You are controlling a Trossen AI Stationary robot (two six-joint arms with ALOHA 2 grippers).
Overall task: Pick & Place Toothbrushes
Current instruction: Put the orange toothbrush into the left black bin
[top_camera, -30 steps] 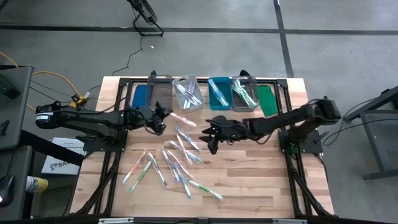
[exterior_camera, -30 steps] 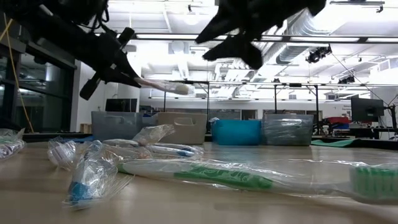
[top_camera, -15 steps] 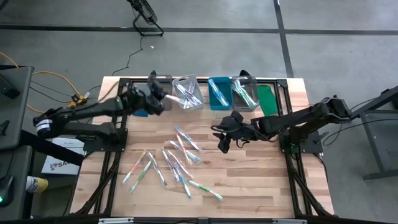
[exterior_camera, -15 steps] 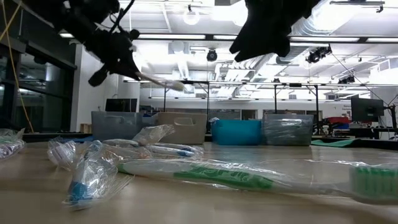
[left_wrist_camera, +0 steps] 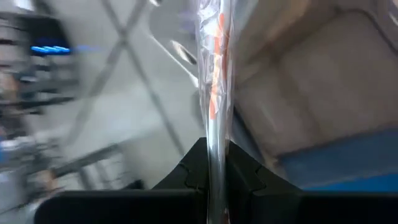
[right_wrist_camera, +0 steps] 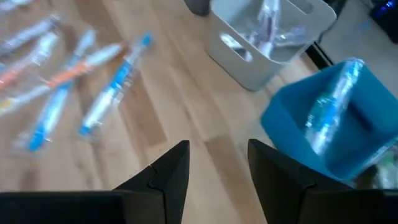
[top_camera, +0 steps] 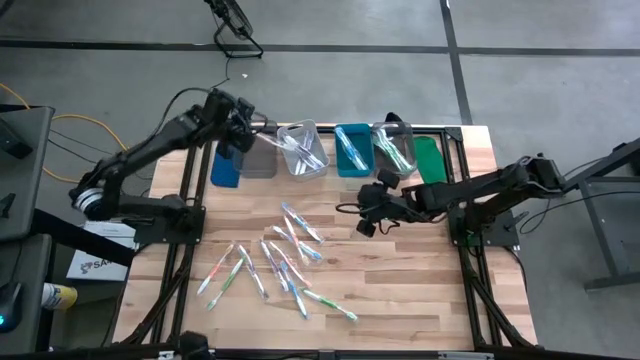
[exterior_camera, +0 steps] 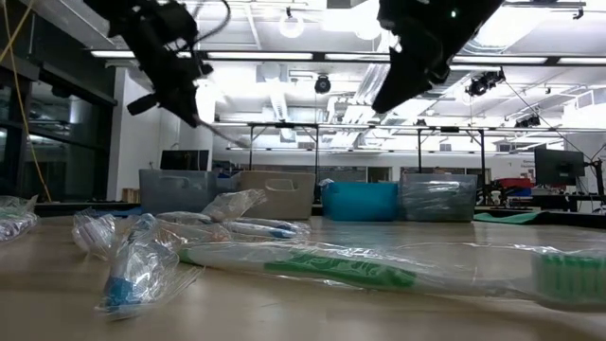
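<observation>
My left gripper (top_camera: 246, 127) hangs over the far left of the table, by the dark grey bin (top_camera: 258, 152). It is shut on a toothbrush (left_wrist_camera: 214, 93) in a clear wrapper with orange marks. Several more wrapped toothbrushes (top_camera: 285, 250) lie flat in the middle of the wooden table. To the right of them my right gripper (top_camera: 363, 220) hovers open with nothing between its fingers (right_wrist_camera: 168, 174). In the low view the left gripper (exterior_camera: 185, 80) is high at the left and the right gripper (exterior_camera: 402, 85) high right of the middle. My left gripper pinches the wrapped toothbrush's shaft (left_wrist_camera: 215, 146) between its two fingers (left_wrist_camera: 189, 171). The brush lies along the fingers and sticks out past their tips. It is lifted clear of the table and slants down toward the bins.
Along the far edge stand a pale bin (top_camera: 302, 148), a teal bin (top_camera: 352, 150) and a clear bin (top_camera: 393, 148), each with toothbrushes inside. A blue lid (top_camera: 224, 165) lies left of the grey bin, a green lid (top_camera: 430, 160) at the far right. A black frame edges the table.
My left gripper has swung up and toward the table's far edge with the toothbrush, from beside the pile to the grey bin, and it has turned on the way. My right gripper has drawn back toward the table's right edge and rolled its wrist.
</observation>
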